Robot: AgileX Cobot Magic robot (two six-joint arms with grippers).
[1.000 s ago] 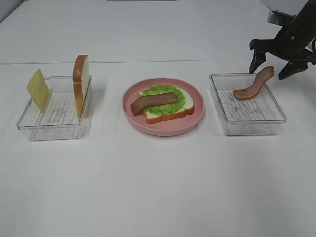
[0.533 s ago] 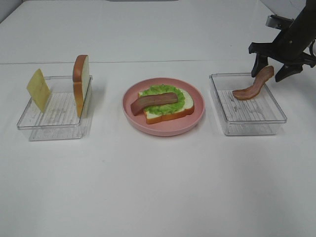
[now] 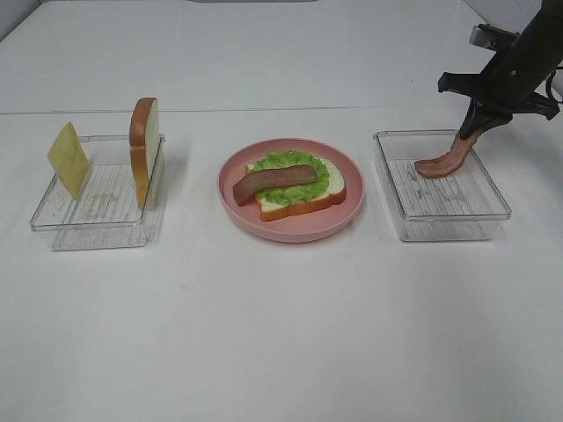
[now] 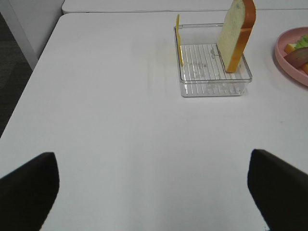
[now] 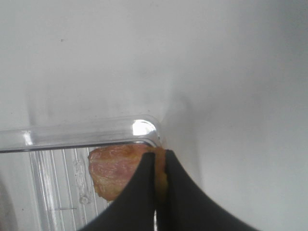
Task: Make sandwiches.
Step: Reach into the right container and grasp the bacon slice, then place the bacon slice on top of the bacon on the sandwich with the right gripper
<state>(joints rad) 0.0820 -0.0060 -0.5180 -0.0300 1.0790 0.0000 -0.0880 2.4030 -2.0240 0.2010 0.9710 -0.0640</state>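
From high up, the half-built sandwich sat on a pink plate in the middle of the white table. It was one bread slice, green lettuce on it, and a strip of plated bacon lying across the lettuce. To the left stood a clear left tray with a yellow cheese slice leaning at its outer side and a second bread slice standing on edge at its inner side. To the right a clear right tray held a bacon strip, its far end raised to the right gripper at the tray's far right corner.

That view showed the grip itself. The right wrist view did too: the two black fingers were pressed together on the edge of the bacon strip, just inside the rounded corner of the right tray, so the right gripper was clenched on it.

The left gripper was out of the high view. In the left wrist view its dark fingers stood far apart at the picture's edges, so the left gripper was spread wide and held nothing, over bare table and well apart from the left tray. The cheese slice showed edge-on there, the bread slice upright, and the plate only partly.
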